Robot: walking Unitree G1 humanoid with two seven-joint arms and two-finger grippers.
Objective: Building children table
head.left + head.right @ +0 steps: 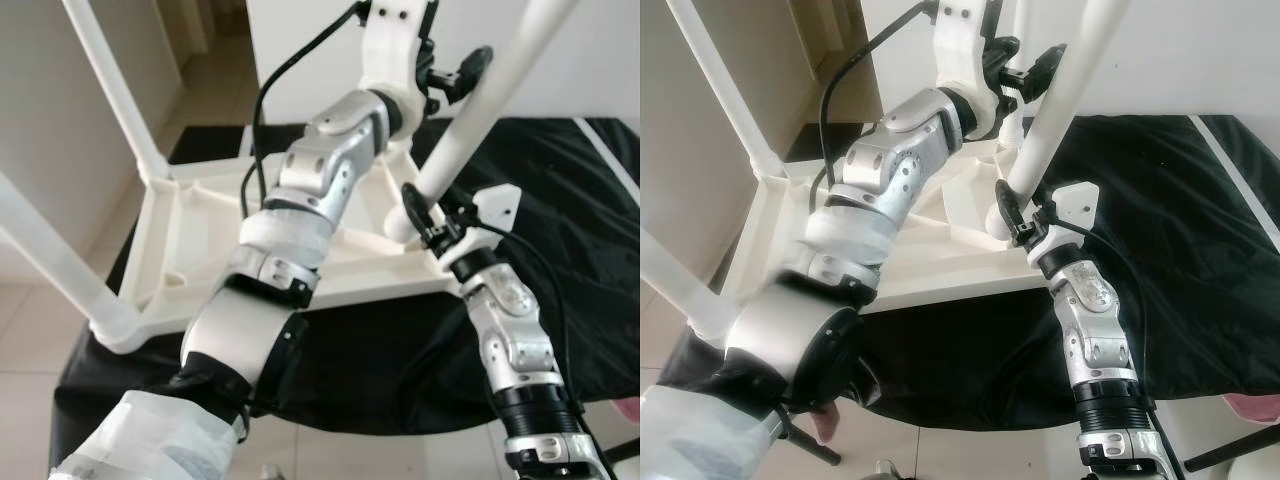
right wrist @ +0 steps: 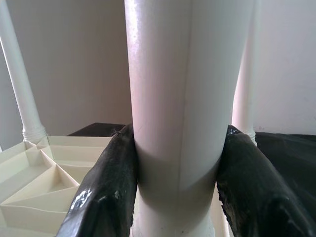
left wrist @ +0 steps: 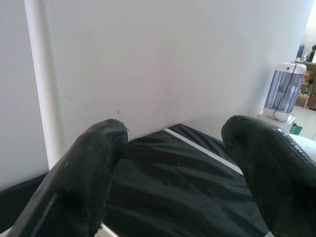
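So over on your far left there's the children's table (image 1: 200, 250), flipped upside down on a black cloth (image 1: 560, 200) so the ribbed cream underside faces up, sitting on a raised work surface near a white wall (image 1: 600, 60). Two legs already stand in the left-hand corners: the near-left leg (image 1: 50, 260) runs out of the picture toward you, and the far-left leg (image 1: 115, 90) slants up from its socket at the back corner. Moving in, your left arm (image 1: 320, 170) reaches across the table up toward the back, and the left gripper (image 1: 1025, 70) sits high beside the upper stretch of the white leg on the right; its wrist camera shows the two black fingers (image 3: 89, 173) spread wide apart with nothing between them, just the cloth and wall beyond, plus a white pole off to one side. Then on the right you've got the right-hand leg (image 1: 480, 100), leaning up and away from the near-right corner of the table, with its rounded bottom end held off the corner socket, over the table's underside. Your right gripper (image 1: 425, 225) is clamped on that leg just above its base, and the wrist view shows a finger (image 2: 106, 192) pressed against each side of the tube.
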